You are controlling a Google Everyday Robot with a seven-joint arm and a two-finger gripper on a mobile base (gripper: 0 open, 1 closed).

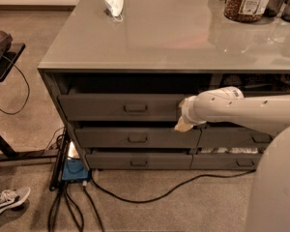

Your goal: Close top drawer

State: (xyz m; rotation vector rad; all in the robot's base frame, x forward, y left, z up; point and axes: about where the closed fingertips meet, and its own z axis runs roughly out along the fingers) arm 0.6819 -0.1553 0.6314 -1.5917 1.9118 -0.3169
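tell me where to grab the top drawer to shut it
Probably the small central pull handle on the top drawer, approached straight from the front: it is the only grippable feature on the tall flat front. The gripper sits at that front's right end.

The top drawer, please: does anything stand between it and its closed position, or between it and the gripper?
Nothing visible does. The top drawer sits slightly pulled out; the gap above its front is dark, with nothing sticking out. The gripper is at the front's right end, nothing between them.
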